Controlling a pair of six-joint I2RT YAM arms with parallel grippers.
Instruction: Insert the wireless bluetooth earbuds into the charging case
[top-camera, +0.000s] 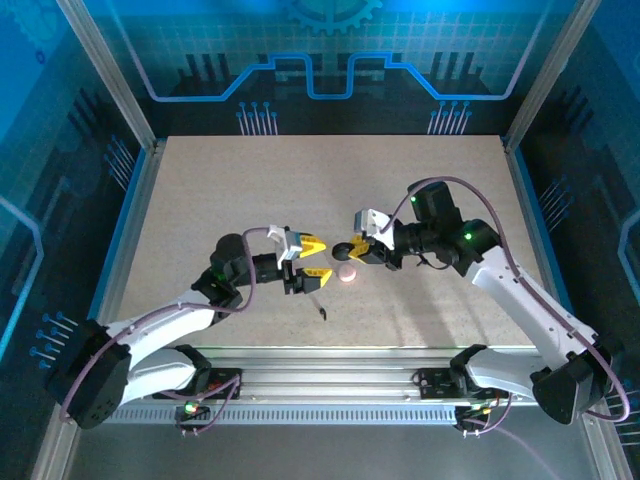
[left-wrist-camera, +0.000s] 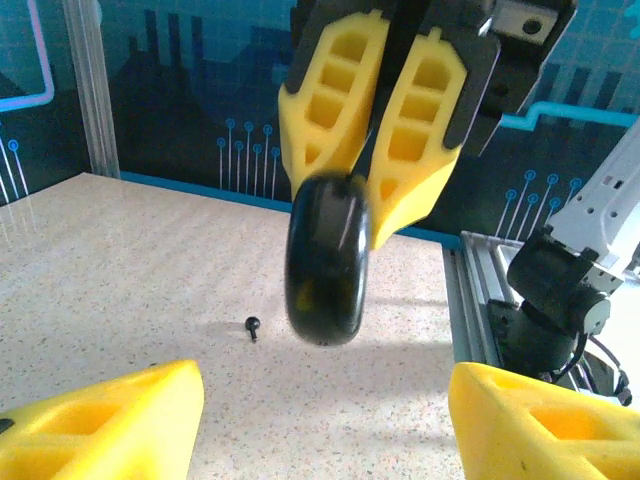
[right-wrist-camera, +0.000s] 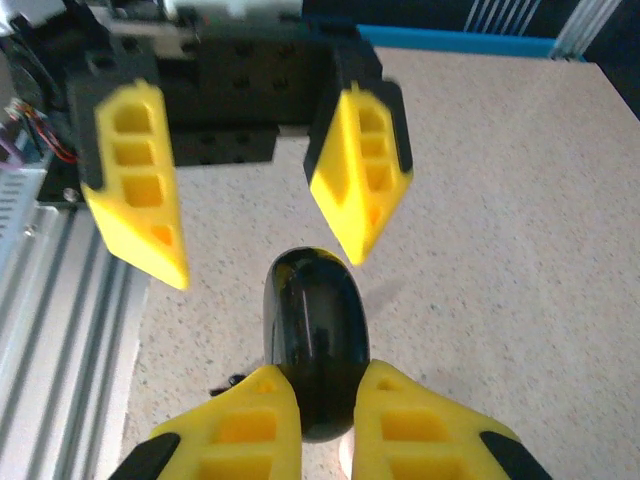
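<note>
Top external: the left fingers (top-camera: 320, 258) are spread wide, nothing between them. The right fingers (top-camera: 352, 248) are clenched on a black round disc (top-camera: 342, 251), tip to tip with the left pair. A pink round disc (top-camera: 347, 275) lies on the bench (top-camera: 200, 200) just under the right fingers. The black earbud (top-camera: 322, 313) lies on the bench near the left fingers, on their near side, apart from both pairs.

Left wrist: own fingers are released. The black earbud (left-wrist-camera: 252, 326) sits ahead of them, left of the held disc, touching nothing.

Right wrist: own fingers pinch the black disc by its flat faces, edge up.

Handling, judged: the earbud looks tiny, light, hard, smooth and rounded, so likely to roll or squirt out. Take it across the stubby body with the very fingertips, gently.
</note>
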